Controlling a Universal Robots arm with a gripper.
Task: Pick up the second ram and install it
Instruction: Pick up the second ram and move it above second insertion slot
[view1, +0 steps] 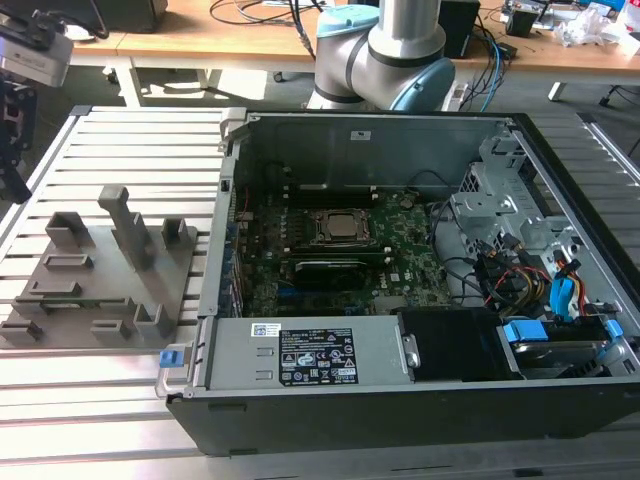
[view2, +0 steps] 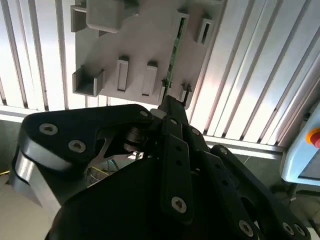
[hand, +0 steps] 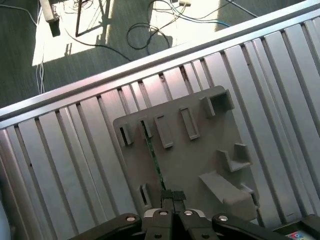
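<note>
The second ram (hand: 154, 160) stands on edge in a slot of the grey holder tray (hand: 200, 155), showing only its thin green edge. The gripper (hand: 172, 196) hovers above it, jaws pressed together and empty.

Grey tray (view1: 110, 285) on slatted bench (view1: 130, 140), open computer case (view1: 400, 410) beside it, motherboard (view1: 405, 250) inside, cables (hand: 150, 30) on floor (hand: 20, 60).

Strong daylight glares off the slatted table (view2: 240, 75), leaving the tool (view2: 171, 102) darkly shadowed.

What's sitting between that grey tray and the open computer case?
A metal handle with a blue tab: in the exterior view it and bare table slats separate the grey tray from the computer case.
</note>
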